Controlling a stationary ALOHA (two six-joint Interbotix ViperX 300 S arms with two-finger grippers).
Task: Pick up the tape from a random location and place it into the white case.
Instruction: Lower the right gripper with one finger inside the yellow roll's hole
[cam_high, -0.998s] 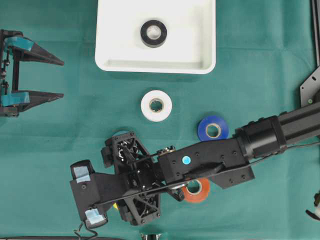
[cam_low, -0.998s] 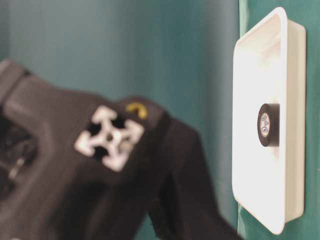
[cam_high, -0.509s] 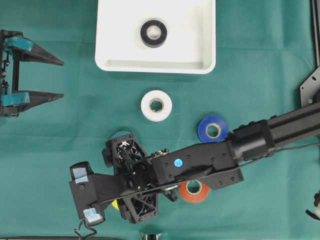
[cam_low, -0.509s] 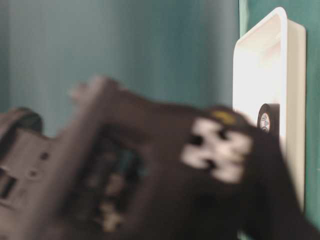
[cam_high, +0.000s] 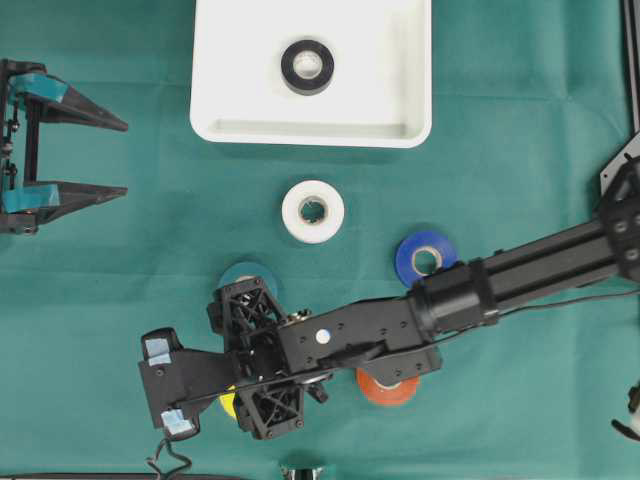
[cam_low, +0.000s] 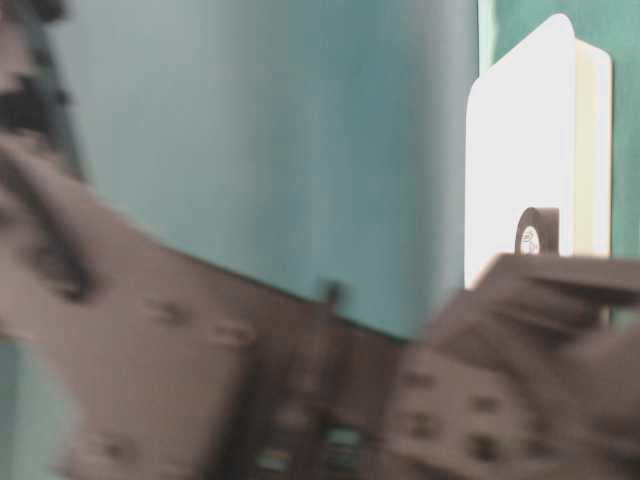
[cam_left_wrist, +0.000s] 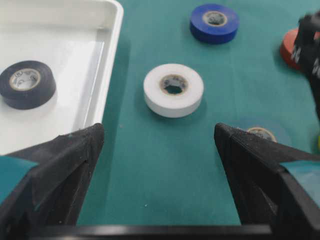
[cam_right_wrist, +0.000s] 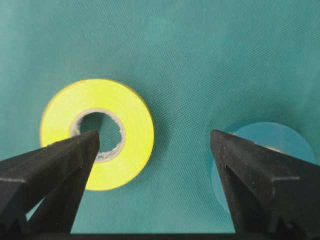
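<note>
Right gripper (cam_right_wrist: 152, 200), right wrist view: jaws spread wide, holding nothing. One finger (cam_right_wrist: 47, 175) lies over the lower left of a yellow tape roll (cam_right_wrist: 97, 134), crossing its core hole; whether it touches the roll cannot be told. The other finger sits in front of a teal tape roll (cam_right_wrist: 265, 140) at right, on the green cloth (cam_right_wrist: 200, 60).

Overhead view, low in frame: right arm (cam_high: 400, 320) reaches in from the right edge to lower left, wrist housing above the yellow roll, of which only a sliver (cam_high: 228, 404) shows. Teal roll (cam_high: 245, 275) peeks out just above the wrist. Orange tape roll (cam_high: 390, 388) half hidden under the forearm, lower centre. Blue tape roll (cam_high: 426, 258) just above the forearm, right of centre.

Centre of frame: white tape roll (cam_high: 312, 211) lying flat, apart from the others.

Left gripper (cam_high: 110, 155), left edge of overhead view: jaws wide apart, nothing between them, well apart from every roll. Left wrist view shows both fingers (cam_left_wrist: 60, 165) framing the white roll (cam_left_wrist: 173, 89).

Top of overhead frame: the white case (cam_high: 240, 110), flat on the cloth, one black tape roll (cam_high: 307, 66) lying flat inside, near its middle

Table-level view: mostly blurred arm; the case (cam_low: 500, 200) and black roll (cam_low: 535, 232) show at right
</note>
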